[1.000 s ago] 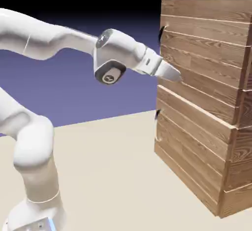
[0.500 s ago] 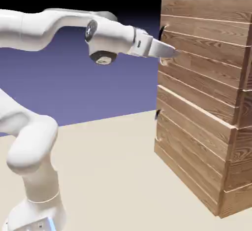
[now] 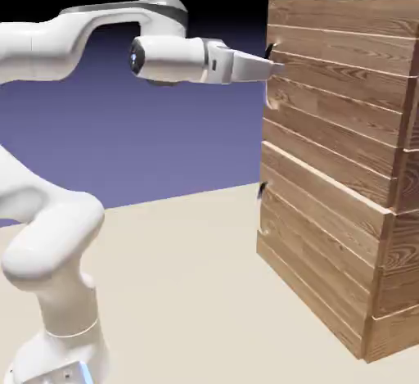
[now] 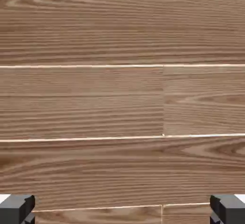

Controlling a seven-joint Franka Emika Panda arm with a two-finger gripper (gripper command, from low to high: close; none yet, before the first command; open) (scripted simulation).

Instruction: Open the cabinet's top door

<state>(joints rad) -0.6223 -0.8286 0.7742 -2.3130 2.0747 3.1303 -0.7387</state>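
The step in hand looks like the approach: the pincer (image 3: pixel 274 67) is level and pointed at the cabinet (image 3: pixel 344 169), with nothing grasped yet. In the hand view its two grey fingertips (image 4: pixel 16 208) stand far apart at the lower corners, with only bare plank between them, so the jaws are wide open and empty.

In the exterior view the pincer's tips sit by the far front edge of the top door (image 3: pixel 344 88), level with the small dark handle (image 3: pixel 268 51). Whether they touch the wood cannot be told. The handle does not show in the hand view, which is filled with horizontal planks and pale seams. So, as I judge it, the next move calls for shifting the pincer sideways toward the handle, bringing the loop between the open jaws, and then closing on it before any pull.

Below the top door lies the lower panel (image 3: pixel 319 243), with its own dark handle (image 3: pixel 261 189) at the same far edge; that one is to be left alone.

The worktop (image 3: pixel 180 292) in front of the cabinet gives room for the door to swing out and for the arm to draw back. Behind the cabinet is only backdrop.
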